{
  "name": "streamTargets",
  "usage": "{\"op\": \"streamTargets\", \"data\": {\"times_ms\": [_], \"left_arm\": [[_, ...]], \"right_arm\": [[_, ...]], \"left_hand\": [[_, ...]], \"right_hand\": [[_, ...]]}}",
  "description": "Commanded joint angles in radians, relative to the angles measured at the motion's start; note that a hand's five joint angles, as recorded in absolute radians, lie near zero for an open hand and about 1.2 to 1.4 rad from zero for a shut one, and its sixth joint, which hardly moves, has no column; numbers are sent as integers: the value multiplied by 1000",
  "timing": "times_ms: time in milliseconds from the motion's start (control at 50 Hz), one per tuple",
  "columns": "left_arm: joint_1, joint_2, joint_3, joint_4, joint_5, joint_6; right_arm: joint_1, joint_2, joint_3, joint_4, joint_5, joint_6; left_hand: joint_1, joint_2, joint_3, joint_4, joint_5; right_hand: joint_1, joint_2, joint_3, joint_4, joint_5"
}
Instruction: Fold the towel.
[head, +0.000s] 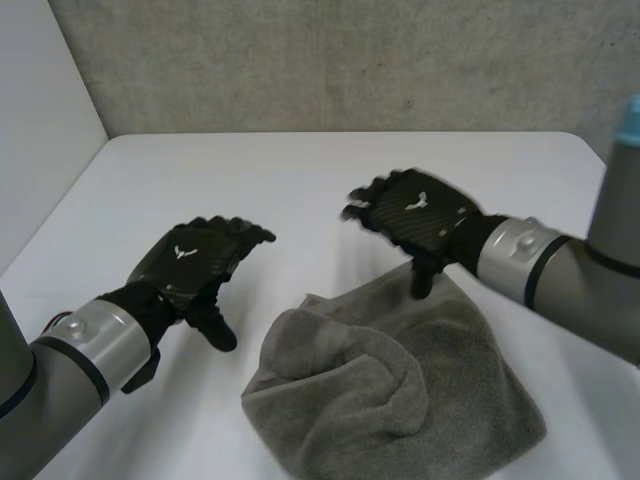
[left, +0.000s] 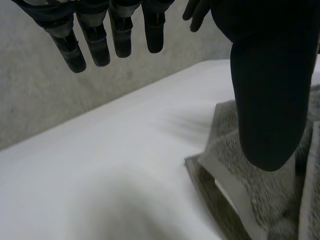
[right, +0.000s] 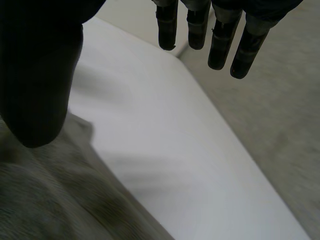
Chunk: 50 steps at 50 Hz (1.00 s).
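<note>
- Hands open and empty, the fold looks not yet begun: a grasp on the cloth seems the step in hand.
- Right hand (head: 420, 215), fingers straight, hovers over the far edge of the grey towel (head: 400, 380), thumb pointing down at it.
- Left hand (head: 195, 258), fingers relaxed, hangs above the white table (head: 250, 170) just beside the towel.
- Towel lies crumpled at the near side; next probably comes finding a corner and spreading it flat.

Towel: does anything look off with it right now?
Yes. The towel lies in a rumpled heap on the table, with a thick rolled bulge at its near side, not flat or square. The left hand and right hand are open, neither holding it.
</note>
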Motion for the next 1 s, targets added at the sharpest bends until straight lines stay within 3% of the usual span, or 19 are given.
{"op": "streamTargets", "data": {"times_ms": [20,180,320,400,420,460,500,600,640,740,860,1000], "left_arm": [[12,-26,-54,-37,-3,-16],[23,-53,-97,-34,-84,-21],[24,-67,-104,-28,-115,-22],[21,-66,-102,-16,-118,-22],[21,-66,-102,-16,-118,-22],[17,-64,-102,1,-121,-22],[14,-63,-101,10,-121,-22],[8,-66,-93,21,-121,-22],[0,-67,-84,27,-120,-22],[-66,-102,-55,44,-120,-21],[-144,-188,-7,50,-121,-15],[-178,-300,51,49,-124,-13]], "right_arm": [[95,88,-38,101,-67,-150],[181,163,-60,194,-83,-336],[199,215,-70,191,-74,-400],[203,283,-107,185,-48,-400],[203,283,-107,185,-48,-400],[203,316,-147,156,1,-394],[201,321,-165,128,35,-387],[195,310,-187,-49,149,-278],[178,248,-184,-189,242,-124],[97,130,-153,-289,317,76],[-4,80,-81,-254,331,94],[-70,65,8,-176,333,37]], "left_hand": [[51,46,51,51,49],[60,55,59,60,58],[60,55,59,60,58],[60,55,59,60,58],[60,55,59,60,58],[63,58,62,63,61],[63,58,62,63,61],[63,58,62,63,61],[63,58,62,63,61],[63,58,62,63,61],[60,55,59,60,58],[57,52,56,57,55]], "right_hand": [[-57,-73,-68,-81,-60],[-57,-73,-68,-81,-60],[27,10,16,3,24],[410,393,399,386,407],[411,395,400,387,409],[1053,1037,1042,1029,1051],[1164,1147,1153,1140,1161],[1165,1148,1154,1141,1162],[1165,1148,1154,1141,1162],[1165,1148,1154,1141,1162],[1165,1148,1154,1141,1162],[1165,1148,1154,1141,1162]]}}
